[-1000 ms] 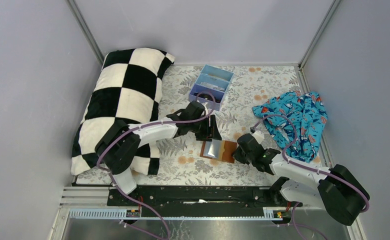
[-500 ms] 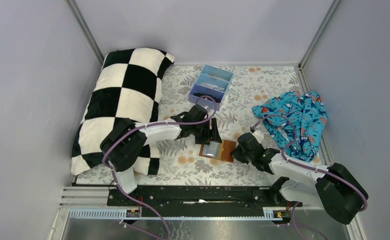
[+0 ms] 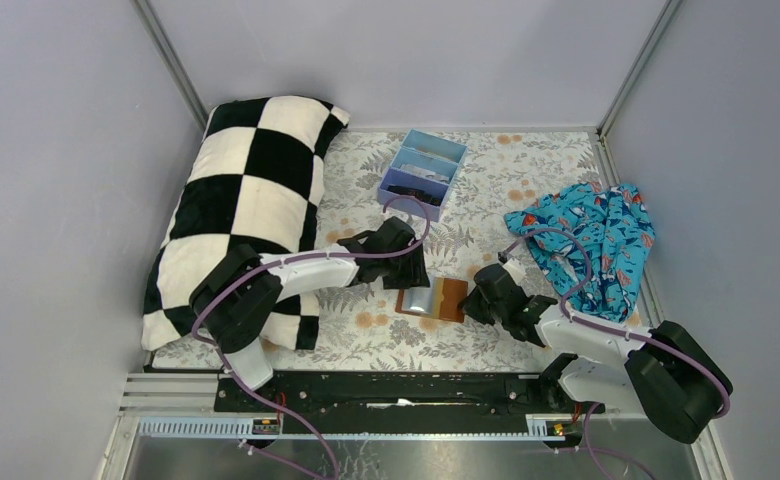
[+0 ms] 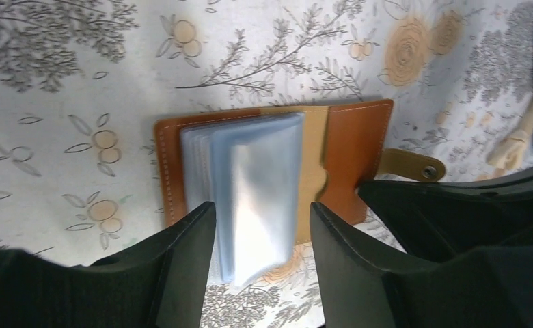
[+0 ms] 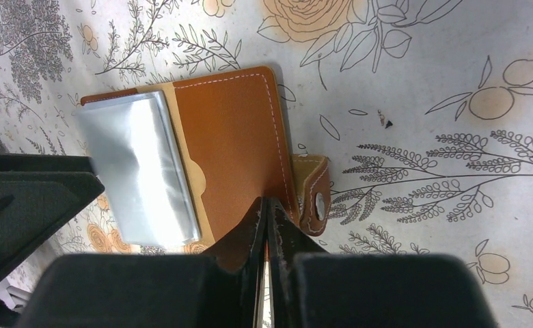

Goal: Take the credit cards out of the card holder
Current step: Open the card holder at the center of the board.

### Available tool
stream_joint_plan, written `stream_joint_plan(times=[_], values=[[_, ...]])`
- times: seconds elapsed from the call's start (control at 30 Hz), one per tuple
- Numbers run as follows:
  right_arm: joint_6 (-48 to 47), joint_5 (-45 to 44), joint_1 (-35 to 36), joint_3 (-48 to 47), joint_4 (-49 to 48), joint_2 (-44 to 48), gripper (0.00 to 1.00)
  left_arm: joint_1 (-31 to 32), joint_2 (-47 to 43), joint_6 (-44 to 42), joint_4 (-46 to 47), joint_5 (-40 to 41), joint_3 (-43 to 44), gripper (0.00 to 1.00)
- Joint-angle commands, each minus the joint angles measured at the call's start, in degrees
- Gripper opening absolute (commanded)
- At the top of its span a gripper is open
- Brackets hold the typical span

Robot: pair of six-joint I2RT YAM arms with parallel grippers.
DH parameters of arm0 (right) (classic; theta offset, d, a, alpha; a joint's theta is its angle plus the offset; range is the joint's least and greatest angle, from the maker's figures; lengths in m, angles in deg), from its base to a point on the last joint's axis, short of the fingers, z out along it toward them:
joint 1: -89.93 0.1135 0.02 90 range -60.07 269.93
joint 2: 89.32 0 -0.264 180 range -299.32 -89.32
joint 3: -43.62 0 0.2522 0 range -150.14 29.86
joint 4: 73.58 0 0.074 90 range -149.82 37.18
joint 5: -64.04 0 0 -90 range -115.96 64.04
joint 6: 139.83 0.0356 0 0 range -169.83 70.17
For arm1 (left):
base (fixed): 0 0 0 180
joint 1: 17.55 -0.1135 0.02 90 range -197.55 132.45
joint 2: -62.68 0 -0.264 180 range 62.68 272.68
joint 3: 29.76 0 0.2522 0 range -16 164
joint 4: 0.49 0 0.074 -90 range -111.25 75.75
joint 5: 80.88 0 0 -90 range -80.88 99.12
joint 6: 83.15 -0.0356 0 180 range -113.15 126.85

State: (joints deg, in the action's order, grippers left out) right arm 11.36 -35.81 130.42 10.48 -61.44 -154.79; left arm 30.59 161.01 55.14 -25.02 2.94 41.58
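The card holder [image 3: 452,297] lies open on the flowered cloth between my arms, tan leather with white stitching and a snap tab [image 5: 313,193]. A fanned stack of glossy pale blue-grey leaves [image 4: 257,184] lies on its left half; I cannot tell the credit cards from sleeves. My left gripper [image 4: 262,236] is open, its fingers either side of the near end of that stack without touching it. It also shows in the top view [image 3: 413,275]. My right gripper [image 5: 267,208] is shut on the near edge of the holder's brown flap [image 5: 229,137], and shows in the top view [image 3: 472,300].
A blue three-compartment tray [image 3: 448,160] stands at the back centre. A black-and-white checked pillow [image 3: 246,190] fills the left side. A crumpled blue patterned cloth [image 3: 591,235] lies at the right. Grey walls enclose the table.
My left gripper has come down and a little left, closer to the holder's leaves. The leaves lie flatter on the holder. My right gripper keeps its hold and has crept slightly left.
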Motion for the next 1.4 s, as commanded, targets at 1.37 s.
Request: stream_joint_plan(times=[1.37], values=[[-1.27, 0.61, -0.46, 0.78, 2.18, -2.61, 0.05, 2.88, 2.13, 3.94, 22.93, -20.33, -2.25, 0.53]])
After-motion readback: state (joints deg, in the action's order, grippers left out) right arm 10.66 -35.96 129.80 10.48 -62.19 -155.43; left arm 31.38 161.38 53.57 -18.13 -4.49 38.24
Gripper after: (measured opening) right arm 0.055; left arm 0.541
